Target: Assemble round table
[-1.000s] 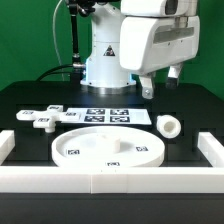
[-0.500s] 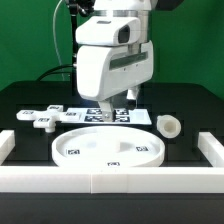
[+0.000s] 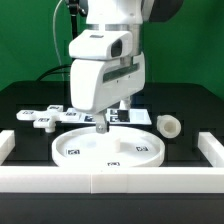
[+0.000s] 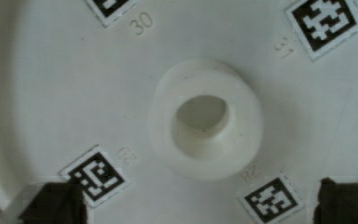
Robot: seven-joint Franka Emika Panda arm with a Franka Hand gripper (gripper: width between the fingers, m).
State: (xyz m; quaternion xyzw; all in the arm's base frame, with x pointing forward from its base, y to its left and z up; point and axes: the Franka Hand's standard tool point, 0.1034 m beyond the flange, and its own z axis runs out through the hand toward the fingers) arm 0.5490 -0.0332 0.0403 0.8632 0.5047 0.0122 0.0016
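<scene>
So the round disc [image 3: 108,150] is lying flat on the black table [image 3: 190,105], rim up, just behind the front barrier bar [image 3: 110,182] and roughly centered. Its central hub [image 4: 202,115] has an open hole with nothing in it, so by my read 0 of the joins are done.

The short post [image 3: 168,126] is on its side just off the disc's edge, toward the exterior view's right. The lobed foot piece [image 3: 38,118] lies flat on the table toward the exterior view's left, apart from the disc. All 3 parts are loose, so pretty much the whole build is left. My guess is post into hub, then foot onto post.

The gripper [image 4: 197,203] hangs right over the disc, about above the hub. In the wrist view the fingertips [image 4: 51,200] sit wide apart with only disc surface between them, so the jaws are wide and holding nothing. Can't tell whether they touch the disc.

Container-wise there's no real one. The rimmed disc is the closest thing to a tray, and it carries nothing but its own printed tags [image 4: 96,175]. The barrier bars pen the work area in on 3 sides. The marker board [image 3: 140,115] lies behind the disc, half hidden by the arm.
</scene>
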